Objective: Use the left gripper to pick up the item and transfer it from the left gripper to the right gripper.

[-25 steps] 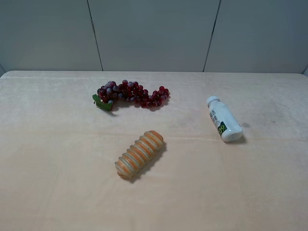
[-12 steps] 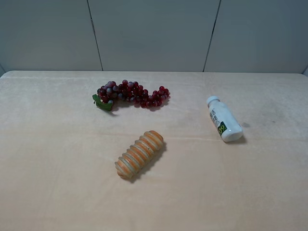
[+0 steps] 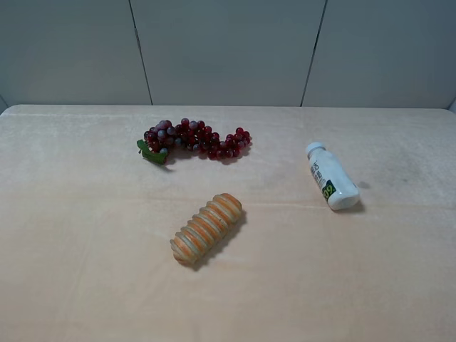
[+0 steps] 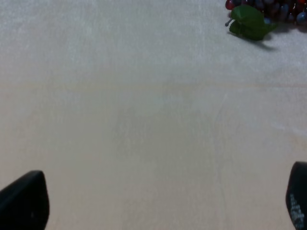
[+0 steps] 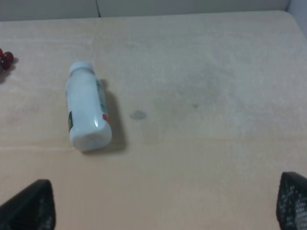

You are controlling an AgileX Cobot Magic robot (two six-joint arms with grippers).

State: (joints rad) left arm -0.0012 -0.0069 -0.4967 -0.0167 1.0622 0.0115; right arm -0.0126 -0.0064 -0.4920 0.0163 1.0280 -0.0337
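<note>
Currently the small translucent-white plastic bottle with a white screw cap (image 3: pixel 330 177) lies on its side on the beige cloth-covered table (image 3: pixel 85 271), right of centre in the high view, cap toward the grey panelled back wall (image 3: pixel 228 50), base toward the lower right. Nothing touches it.

Label: black text runs along the body, too small to read. A yellow-green mark sits near the base end. In the right wrist view the bottle (image 5: pixel 86 108) is at left of centre, with green and red bits of the label at the edges of the body; no writing legible there either.

Left gripper (image 4: pixel 158 201): only two black fingertips (image 4: pixel 24 201) show, at the lower corners of the left wrist frame. Jaws spread wide, nothing between them, bare cloth below.

Right gripper (image 5: pixel 165 203): same layout, dark textured fingertips (image 5: pixel 292 201) at the lower corners of its frame. Jaws wide apart, holding nothing, well apart from the bottle.

Neither arm appears in the high view.

Orange ridged bread roll (image 3: pixel 207 228) lies diagonally near frame centre. Bunch of dark red grapes with a green leaf (image 3: pixel 194 140) is in the upper middle, well apart from the bottle. The leaf end of the bunch (image 4: pixel 252 21) shows at the upper right of the left wrist frame.
</note>
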